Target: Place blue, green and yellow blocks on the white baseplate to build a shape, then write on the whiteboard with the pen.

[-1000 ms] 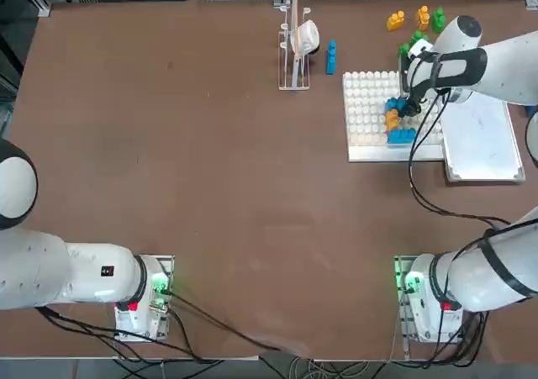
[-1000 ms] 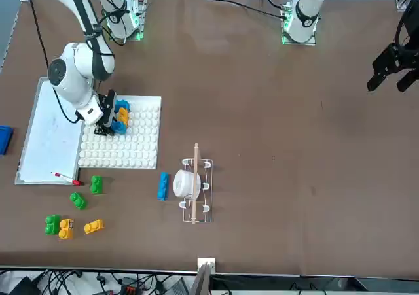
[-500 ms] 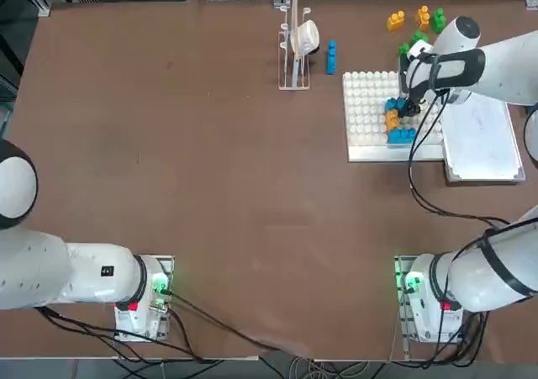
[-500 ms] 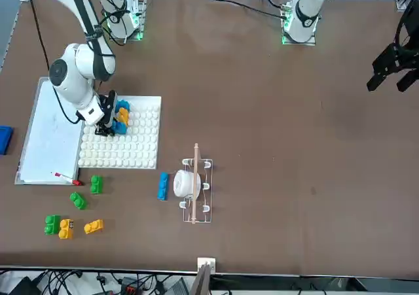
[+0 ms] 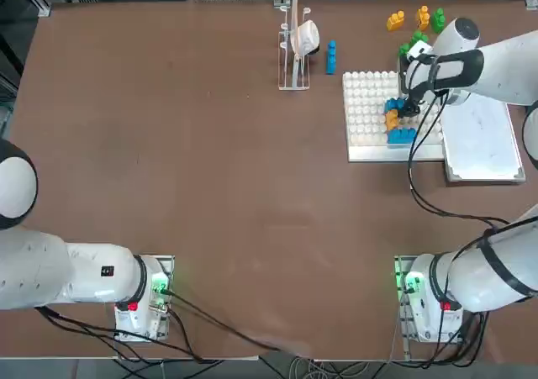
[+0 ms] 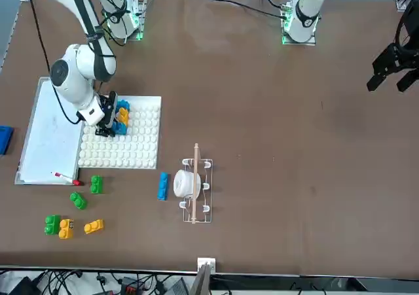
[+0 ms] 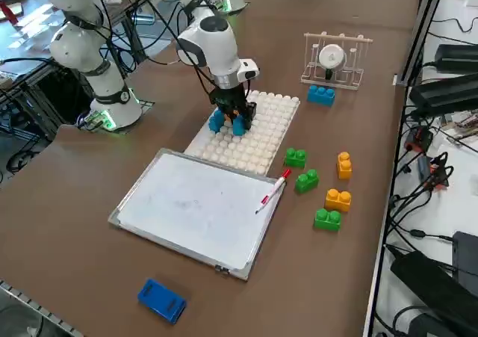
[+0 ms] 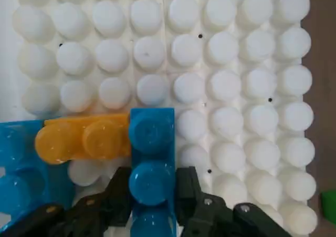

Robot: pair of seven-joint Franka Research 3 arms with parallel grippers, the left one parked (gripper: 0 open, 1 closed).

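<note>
No readable text, label, brand, number or sign shows anywhere.

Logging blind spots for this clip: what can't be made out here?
- Top view: the right gripper and its arm cover part of the blocks on the white baseplate.
- Right wrist view: the held blue block runs off the edge, near end unseen.
- Whiteboard: any faint writing unreadable.

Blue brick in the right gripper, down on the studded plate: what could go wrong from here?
1. The right gripper clamps the blue brick, which sits tight against the orange brick. Any sideways drift on letting go could skew it or jolt the neighbour.
2. If the brick is only half pressed onto the studded plate, it may lift away with the fingers.
3. The pen lies at the whiteboard's edge, so a low swing could knock it off.
</note>
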